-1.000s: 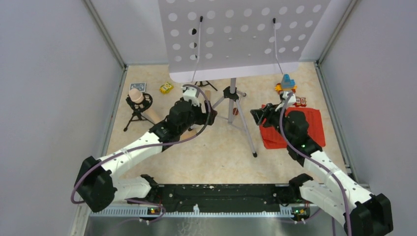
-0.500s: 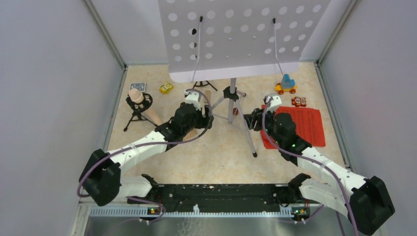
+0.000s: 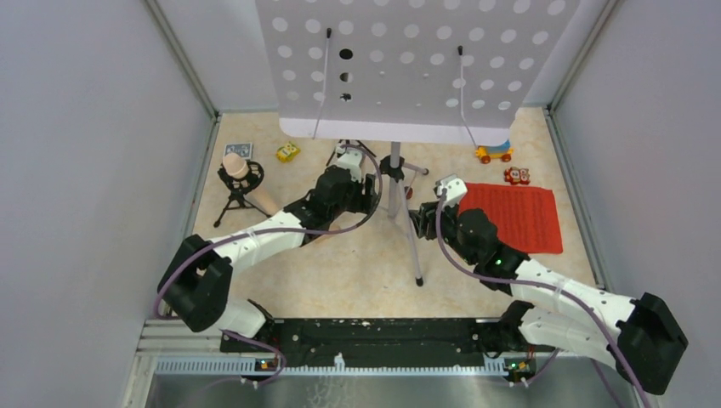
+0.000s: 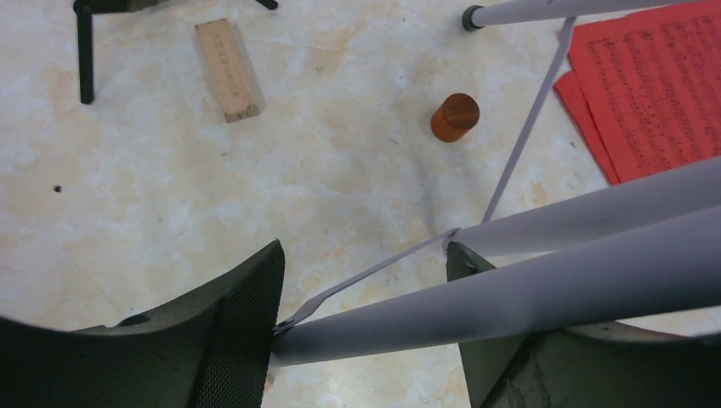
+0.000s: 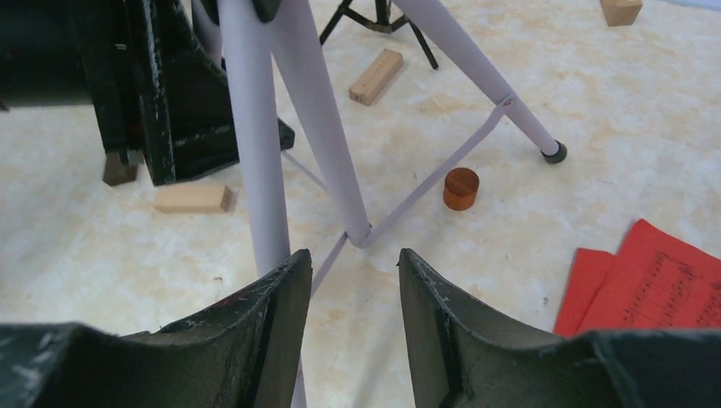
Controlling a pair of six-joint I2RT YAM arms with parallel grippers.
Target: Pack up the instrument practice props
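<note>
The white perforated music desk [image 3: 408, 59] stands on silver tripod legs [image 3: 396, 183] at the table's middle. My left gripper [image 3: 367, 181] is at the legs from the left. In the left wrist view one silver leg [image 4: 527, 297] crosses the gap of the open left gripper [image 4: 366, 251], its end against the left finger. My right gripper [image 3: 422, 218] faces the legs from the right, and the right gripper [image 5: 353, 259] is part shut with a leg [image 5: 255, 127] just outside its left finger. Red sheet-music pages [image 3: 514, 217] lie flat at the right. A beige microphone [image 3: 235, 166] sits on a small black tripod [image 3: 234, 200].
A second small black tripod [image 3: 350, 146] stands behind the stand. Toy cars [image 3: 287, 152] [image 3: 493, 153] [image 3: 516, 176] sit along the back. Tan wooden blocks [image 4: 226, 70] [image 5: 194, 198] and a brown cylinder [image 5: 461, 188] lie among the legs. Grey walls close in the left, right and back.
Both arms have moved in to the stand's legs, the right one coming left off the red pages. The stand has shifted left. The left jaws have narrowed.
</note>
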